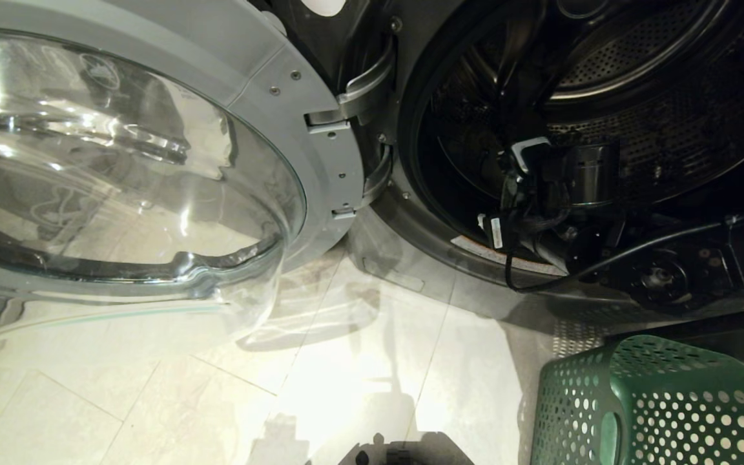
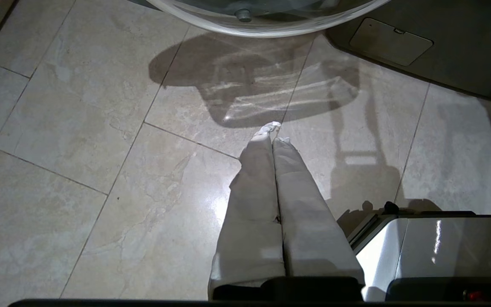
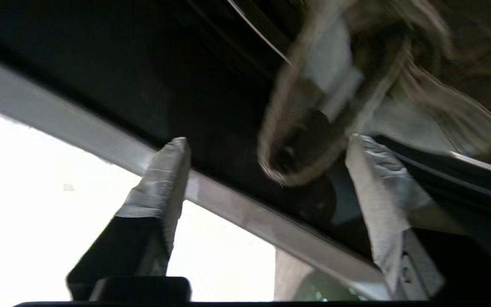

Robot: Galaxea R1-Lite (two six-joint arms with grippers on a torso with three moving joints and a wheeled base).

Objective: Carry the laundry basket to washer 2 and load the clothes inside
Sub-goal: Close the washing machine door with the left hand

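The dark grey front-load washer (image 1: 411, 213) stands with its glass door (image 1: 120, 168) swung open to the left; its number label is out of view. My right arm (image 1: 578, 174) reaches into the drum mouth. In the right wrist view my right gripper (image 3: 267, 143) is open, its taped fingers (image 3: 164, 179) wide apart and holding nothing. Just beyond them hangs a blurred brownish garment of the clothes (image 3: 335, 85), inside the dark drum. The green perforated laundry basket (image 1: 656, 400) sits on the floor below the drum. My left gripper (image 2: 273, 132) is shut and empty above the tiles.
Pale tiled floor (image 1: 281, 387) spreads in front of the washer. The open door overhangs the floor on the left. A service flap (image 2: 390, 40) sits low on the washer front. My own white base (image 2: 441, 247) shows beside the left gripper.
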